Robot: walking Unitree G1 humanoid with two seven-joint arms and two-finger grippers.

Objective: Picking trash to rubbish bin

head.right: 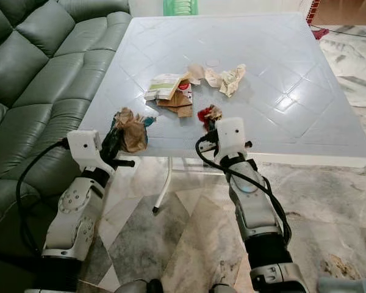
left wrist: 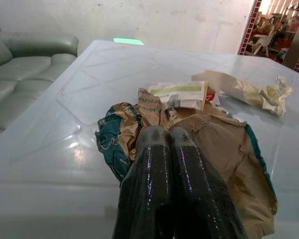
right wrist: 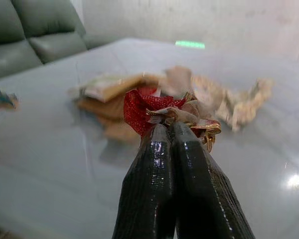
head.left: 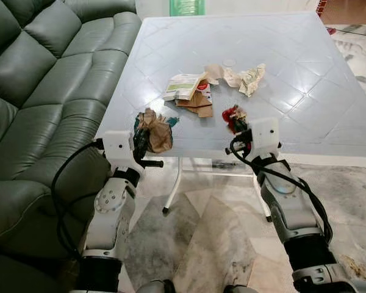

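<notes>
Two pieces of trash are held at the near edge of the worktop (head.left: 329, 110). Left gripper (left wrist: 168, 137): jaws clamped together on a crumpled brown paper bag (head.left: 157, 129) with teal print. Right gripper (right wrist: 168, 130): jaws pressed together on a small red wrapper (head.left: 233, 116). Remaining litter sits mid-worktop: a flattened carton (head.left: 184, 85), brown card scraps (head.left: 198, 104) and a crumpled pale wrapper (head.left: 250, 78). No rubbish bin is visible. Risks, as judged: the bag is pinched by a thin fold and may tear or slip when lifted; the red wrapper's grip looks marginal, held only at the tips. A sofa (head.left: 43, 91) stands close on the left and could foul a turning arm.
</notes>
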